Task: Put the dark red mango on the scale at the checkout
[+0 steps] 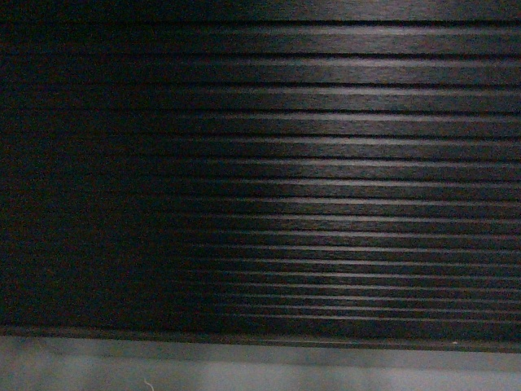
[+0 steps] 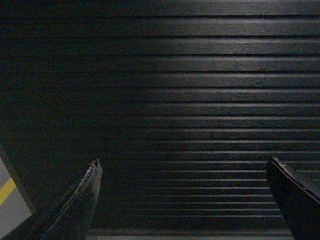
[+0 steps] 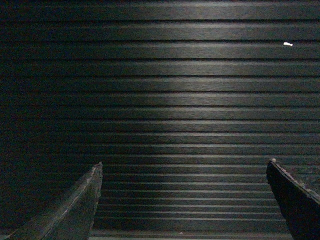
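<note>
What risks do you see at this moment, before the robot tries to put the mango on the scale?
1. All three views show only the ribbed dark front panel of the checkout; neither mango nor scale is visible, so any reach now would be blind.
2. The left gripper and right gripper are open, empty and pointed at the panel, which fills each wrist view, so moving forward might strike it.

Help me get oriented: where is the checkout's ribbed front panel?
The ribbed front panel fills all three views, directly ahead, meeting the grey floor at the bottom of the head view.
</note>
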### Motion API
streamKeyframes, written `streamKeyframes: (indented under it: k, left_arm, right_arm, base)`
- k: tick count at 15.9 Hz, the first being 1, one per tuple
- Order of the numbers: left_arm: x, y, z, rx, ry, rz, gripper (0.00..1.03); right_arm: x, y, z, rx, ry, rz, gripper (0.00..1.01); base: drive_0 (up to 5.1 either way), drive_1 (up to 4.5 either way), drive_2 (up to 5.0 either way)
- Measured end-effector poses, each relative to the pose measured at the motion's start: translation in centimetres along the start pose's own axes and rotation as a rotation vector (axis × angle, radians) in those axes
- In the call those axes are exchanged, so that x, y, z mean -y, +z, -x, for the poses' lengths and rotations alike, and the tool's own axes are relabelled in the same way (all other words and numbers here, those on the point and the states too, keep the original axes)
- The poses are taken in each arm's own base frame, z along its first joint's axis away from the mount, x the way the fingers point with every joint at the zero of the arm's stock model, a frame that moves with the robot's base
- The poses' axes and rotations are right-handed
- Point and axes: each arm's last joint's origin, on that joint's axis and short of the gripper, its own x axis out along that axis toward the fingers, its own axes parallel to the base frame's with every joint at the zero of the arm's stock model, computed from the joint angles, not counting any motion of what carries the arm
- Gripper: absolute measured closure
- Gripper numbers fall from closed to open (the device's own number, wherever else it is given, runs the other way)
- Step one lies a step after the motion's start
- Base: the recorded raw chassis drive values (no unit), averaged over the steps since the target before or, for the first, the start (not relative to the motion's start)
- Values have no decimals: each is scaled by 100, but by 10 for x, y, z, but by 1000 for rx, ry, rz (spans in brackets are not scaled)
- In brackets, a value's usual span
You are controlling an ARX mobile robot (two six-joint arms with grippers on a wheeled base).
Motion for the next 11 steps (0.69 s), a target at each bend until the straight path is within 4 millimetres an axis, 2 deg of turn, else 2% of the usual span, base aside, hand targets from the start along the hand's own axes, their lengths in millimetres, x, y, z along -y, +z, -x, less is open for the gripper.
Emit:
streamKeyframes:
  k: [11]
  left_arm:
    - [0, 0, 0, 2, 0, 0, 5]
  right_arm:
    - [0, 0, 0, 3, -1, -1, 3]
  base:
    - [0, 0, 0]
